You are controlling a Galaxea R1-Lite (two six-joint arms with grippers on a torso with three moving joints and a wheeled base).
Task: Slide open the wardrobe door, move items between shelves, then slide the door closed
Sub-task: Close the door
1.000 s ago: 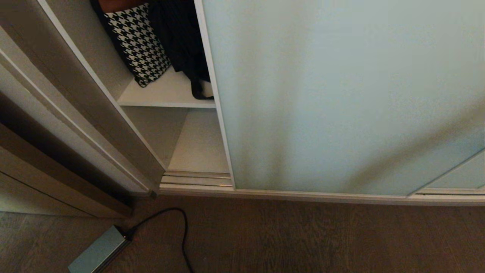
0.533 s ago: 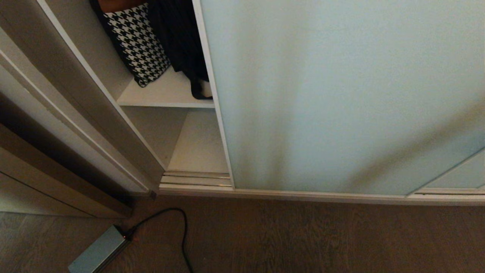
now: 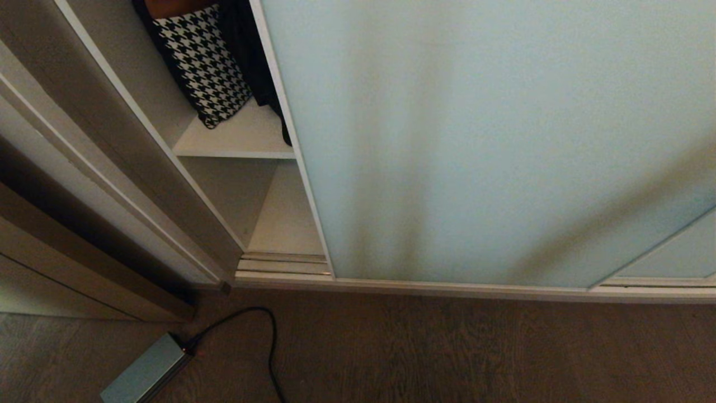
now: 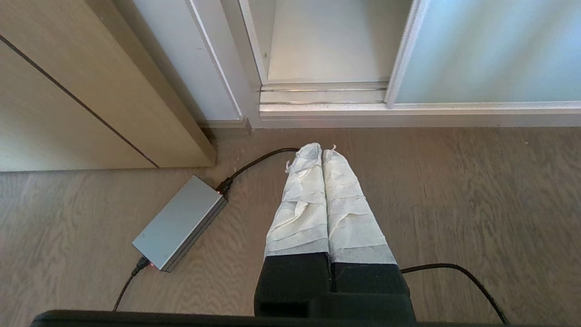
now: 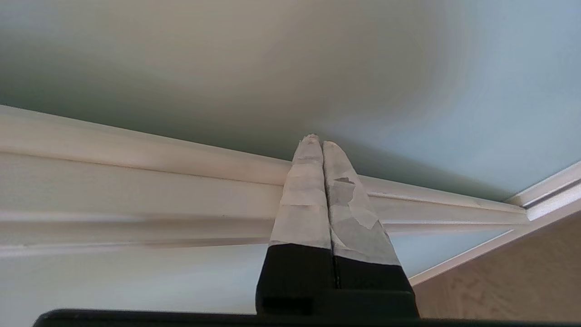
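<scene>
Right end effector (image 5: pixel 316 141) pressed together, tips against sliding wardrobe door (image 5: pixel 281 68) glass.

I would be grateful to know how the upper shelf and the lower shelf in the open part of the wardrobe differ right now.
The upper shelf carries things: a houndstooth cushion leans on it beside a dark fabric item; the lower shelf shows nothing on its visible part. The upper shelf looks about as brightly lit as the lower shelf beneath it. Both are flat pale boards, partly hidden behind the sliding wardrobe door.
</scene>
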